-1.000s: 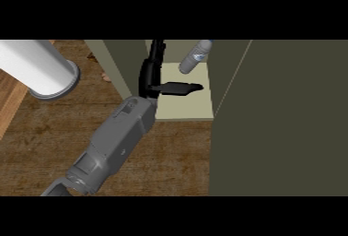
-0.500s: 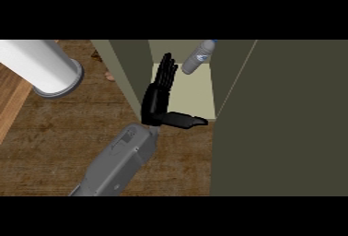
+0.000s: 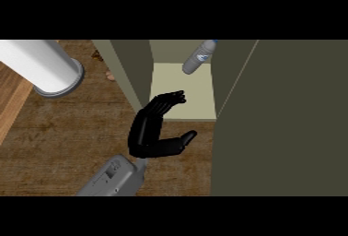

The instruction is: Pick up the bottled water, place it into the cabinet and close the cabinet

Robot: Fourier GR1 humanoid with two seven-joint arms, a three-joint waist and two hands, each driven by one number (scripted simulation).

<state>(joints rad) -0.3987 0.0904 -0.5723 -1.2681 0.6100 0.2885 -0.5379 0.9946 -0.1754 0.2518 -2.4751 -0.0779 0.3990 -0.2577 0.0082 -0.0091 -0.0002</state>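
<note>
listing from the near edge outward: my grey forearm (image 3: 112, 177) enters low in the view, left of centre, angling up and to the right over the dark wooden counter (image 3: 61, 133). at its end, my hand (image 3: 151, 133), black, fingers (image 3: 163, 105) straight and held side by side, pointing far and slightly right; thumb (image 3: 185, 138) spread out to the right. it holds nothing. which of my two hands this is i cannot tell from the view, and no second hand shows. fingertips lie at the near left corner of the cabinet (image 3: 136, 69) opening, over the front edge of its pale shelf floor (image 3: 180, 85). right of the hand, the cabinet door (image 3: 285, 120), a broad olive panel running near to far, standing open. further in, the bottled water (image 3: 197, 59), inside the cabinet at the far right of the shelf, tilted, well apart from my hand. far left, a white cylinder (image 3: 37, 64) with a grey rim, on the counter. beside it, small brown items (image 3: 108, 75), too small to identify.
</note>
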